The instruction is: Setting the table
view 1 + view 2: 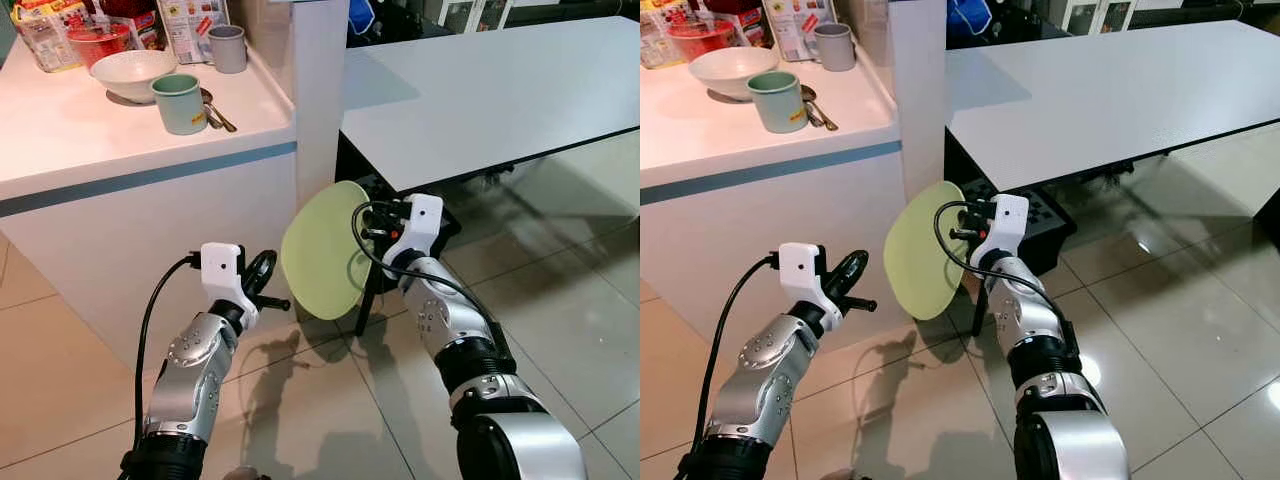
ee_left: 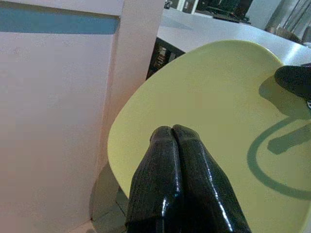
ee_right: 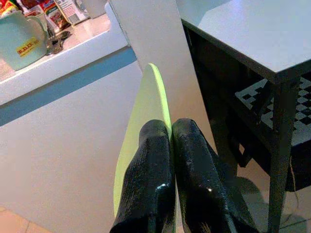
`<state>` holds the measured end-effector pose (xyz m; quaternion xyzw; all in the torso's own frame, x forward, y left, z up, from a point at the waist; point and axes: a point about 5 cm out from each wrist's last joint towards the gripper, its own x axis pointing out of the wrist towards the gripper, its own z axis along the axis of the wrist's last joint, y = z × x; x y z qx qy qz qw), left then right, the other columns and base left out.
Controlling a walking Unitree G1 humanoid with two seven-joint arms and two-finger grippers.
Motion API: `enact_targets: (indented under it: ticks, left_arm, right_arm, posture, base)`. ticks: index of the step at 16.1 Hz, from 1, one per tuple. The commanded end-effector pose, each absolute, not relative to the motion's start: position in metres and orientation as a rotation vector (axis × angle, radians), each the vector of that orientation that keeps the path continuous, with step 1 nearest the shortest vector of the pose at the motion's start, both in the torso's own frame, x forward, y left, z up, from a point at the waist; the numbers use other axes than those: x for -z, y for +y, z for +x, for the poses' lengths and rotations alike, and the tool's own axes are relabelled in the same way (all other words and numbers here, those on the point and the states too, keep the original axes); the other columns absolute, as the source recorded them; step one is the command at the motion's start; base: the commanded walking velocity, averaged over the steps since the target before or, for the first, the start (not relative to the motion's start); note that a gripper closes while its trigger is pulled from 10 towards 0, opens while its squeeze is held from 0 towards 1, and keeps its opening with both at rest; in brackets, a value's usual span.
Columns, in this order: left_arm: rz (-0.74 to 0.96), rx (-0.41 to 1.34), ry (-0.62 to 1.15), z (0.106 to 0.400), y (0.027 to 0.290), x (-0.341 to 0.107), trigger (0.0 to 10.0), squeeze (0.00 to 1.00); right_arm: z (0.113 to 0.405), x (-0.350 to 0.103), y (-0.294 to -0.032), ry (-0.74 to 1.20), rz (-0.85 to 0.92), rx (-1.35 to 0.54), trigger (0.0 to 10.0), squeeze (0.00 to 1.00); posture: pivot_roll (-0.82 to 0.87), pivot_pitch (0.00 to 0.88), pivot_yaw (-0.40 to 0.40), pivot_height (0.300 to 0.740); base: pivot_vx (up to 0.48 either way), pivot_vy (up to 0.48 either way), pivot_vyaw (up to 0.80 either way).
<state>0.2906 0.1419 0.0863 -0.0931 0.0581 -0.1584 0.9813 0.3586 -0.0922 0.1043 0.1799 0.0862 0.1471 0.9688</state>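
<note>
Gripping the green plate [image 1: 322,250] on edge, the right claw [image 3: 171,127] should tilt it flat before the table [image 1: 480,85]; left claw [image 2: 172,132] is closed, empty.

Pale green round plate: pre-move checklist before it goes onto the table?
1. Grip: right gripper shut on the pale green round plate, rim between the fingers. Ok.
2. Plate attitude: held on edge, near vertical. Not ok for placing.
3. Left gripper: shut, holding nothing, close to the plate's face; contact cannot tell.
4. Grey rectangular table: visible top bare. Ok.
5. Height: plate sits below the tabletop edge. Not ok.
6. White counter beside the plate: clearance cannot tell.
</note>
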Motion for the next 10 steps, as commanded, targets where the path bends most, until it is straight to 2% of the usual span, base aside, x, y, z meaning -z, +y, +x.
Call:
enact_targets:
  ticks: [1, 2, 7, 10]
  left_arm:
    - [-0.168, 0.319, 0.127, 0.2919, 0.1403, -0.0852, 10.0, 0.00]
    - [-0.165, 0.320, 0.126, 0.2922, 0.1399, -0.0855, 10.0, 0.00]
    - [-0.100, 0.324, 0.141, 0.2933, 0.1344, -0.0825, 10.0, 0.00]
    - [-0.088, 0.325, 0.140, 0.2933, 0.1338, -0.0825, 10.0, 0.00]
  right_arm:
    - [0.3610, -0.1125, -0.0942, 0.135, 0.365, -0.295, 0.0, 0.00]
    - [0.3611, -0.1125, -0.0943, 0.134, 0.364, -0.295, 0.0, 0.00]
    - [0.3608, -0.1125, -0.0963, 0.129, 0.363, -0.291, 0.0, 0.00]
    - [0.3606, -0.1126, -0.0969, 0.125, 0.356, -0.288, 0.0, 0.00]
  posture:
    - [0.06, 0.000, 0.006, 0.740]
    - [0.06, 0.000, 0.006, 0.740]
    - [0.05, 0.000, 0.011, 0.740]
    - [0.05, 0.000, 0.016, 0.740]
  base:
    - [0.412, 0.000, 0.00]
    - [0.416, 0.000, 0.00]
    - [0.374, -0.293, 0.00]
    - [0.091, -0.418, 0.00]
